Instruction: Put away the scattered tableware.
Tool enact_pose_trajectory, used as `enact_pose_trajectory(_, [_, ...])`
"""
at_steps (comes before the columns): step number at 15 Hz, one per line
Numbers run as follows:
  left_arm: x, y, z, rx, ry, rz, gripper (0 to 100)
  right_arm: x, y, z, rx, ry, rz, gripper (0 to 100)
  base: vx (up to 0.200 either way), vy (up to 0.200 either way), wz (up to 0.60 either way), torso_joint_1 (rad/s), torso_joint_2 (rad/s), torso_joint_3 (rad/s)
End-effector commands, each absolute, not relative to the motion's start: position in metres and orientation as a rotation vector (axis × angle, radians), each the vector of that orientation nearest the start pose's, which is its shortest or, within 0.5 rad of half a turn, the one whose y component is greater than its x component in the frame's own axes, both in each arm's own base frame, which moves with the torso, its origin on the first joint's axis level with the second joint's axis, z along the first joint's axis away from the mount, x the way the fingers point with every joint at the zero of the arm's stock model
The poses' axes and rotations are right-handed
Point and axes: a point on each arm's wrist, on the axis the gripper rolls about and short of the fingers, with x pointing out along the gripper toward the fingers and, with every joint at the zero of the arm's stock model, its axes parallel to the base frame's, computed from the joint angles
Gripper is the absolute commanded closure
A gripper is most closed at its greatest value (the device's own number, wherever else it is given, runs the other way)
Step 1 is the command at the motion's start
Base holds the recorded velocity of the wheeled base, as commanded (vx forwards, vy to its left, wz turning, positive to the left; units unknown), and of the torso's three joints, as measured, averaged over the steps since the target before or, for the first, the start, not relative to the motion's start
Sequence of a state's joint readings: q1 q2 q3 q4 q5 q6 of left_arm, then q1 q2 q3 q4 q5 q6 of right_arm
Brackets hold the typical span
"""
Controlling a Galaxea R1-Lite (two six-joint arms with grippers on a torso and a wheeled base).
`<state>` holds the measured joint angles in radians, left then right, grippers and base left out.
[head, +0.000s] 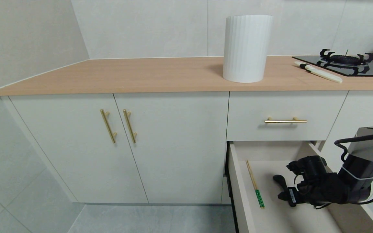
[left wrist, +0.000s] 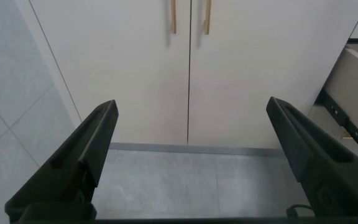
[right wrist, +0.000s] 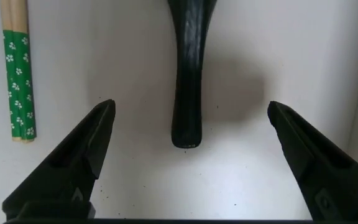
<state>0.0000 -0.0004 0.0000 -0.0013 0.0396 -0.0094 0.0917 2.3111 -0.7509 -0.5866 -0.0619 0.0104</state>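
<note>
Head view: we see chopsticks [head: 255,186] already in the open drawer [head: 238,181], just beside the right gripper [head: 285,189]; a knife [head: 317,72] lies out on the counter [head: 141,74], well above it, so we judge the job unfinished. Left wrist view: the left gripper [left wrist: 190,106] is spread wide, empty. Right wrist view: jaws wide apart, gripping nothing, with a spoon [right wrist: 187,81] handle lying between them, its bowl cut off

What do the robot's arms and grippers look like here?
The left gripper and right gripper have matte black, wedge-shaped fingers. The right arm is black at the wrist, silver-grey above, with looping black cables and a small white label.
</note>
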Motion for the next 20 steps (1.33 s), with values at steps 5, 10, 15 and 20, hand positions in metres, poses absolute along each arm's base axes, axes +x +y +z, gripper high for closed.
enact_pose_trajectory(5, [-0.023, 0.001, 0.076, -0.009, -0.002, 0.040, 0, 0.278, 0.026, 0.062, -0.051, 0.800, 0.035, 0, 0.000, 0.000, 0.00, 0.000, 0.00, 0.000])
enact_pose_trajectory(10, [-0.023, 0.001, 0.076, -0.011, -0.002, 0.040, 0, 0.227, 0.023, 0.105, -0.048, 0.781, 0.058, 0, 0.000, 0.000, 0.00, 0.000, 0.00, 0.000])
enact_pose_trajectory(15, [-0.023, 0.001, 0.076, -0.002, -0.002, 0.040, 0, 0.197, 0.028, 0.127, -0.065, 0.829, 0.116, 0, 0.000, 0.000, 0.00, 0.000, 0.00, 0.000])
enact_pose_trajectory(20, [-0.023, 0.001, 0.076, -0.008, -0.002, 0.040, 0, 0.184, 0.032, 0.132, -0.093, 0.852, 0.148, 0, -0.080, 0.000, 0.00, 0.000, 0.00, 0.001])
